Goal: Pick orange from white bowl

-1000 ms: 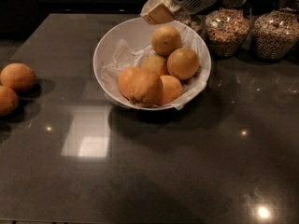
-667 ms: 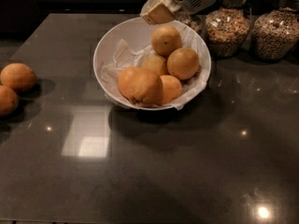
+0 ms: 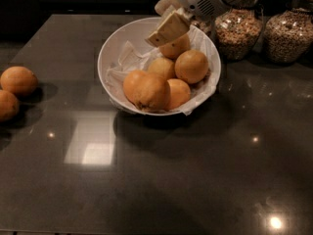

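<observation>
The white bowl [image 3: 104, 58] with crumpled paper lining stands on the dark counter, back centre. It holds several oranges. The topmost orange [image 3: 179, 48] lies at the back of the pile, with others below it [image 3: 191, 66] and in front [image 3: 147, 89]. My gripper [image 3: 161, 26] reaches in from the upper right and hangs over the bowl's back part. It is open. Its near finger [image 3: 168, 28] covers the top of the topmost orange, and the other finger sits behind, higher up. I cannot tell whether the fingers touch the orange.
Two glass jars of grain [image 3: 238, 31] [image 3: 288, 33] stand right behind the bowl at the back right. Two loose oranges [image 3: 18, 80] [image 3: 7, 104] lie at the counter's left edge. The dark counter [image 3: 161, 180] stretches toward the front.
My gripper has opened above the bowl's back part, and its near finger now covers the top of the topmost orange. The oranges have not moved.
</observation>
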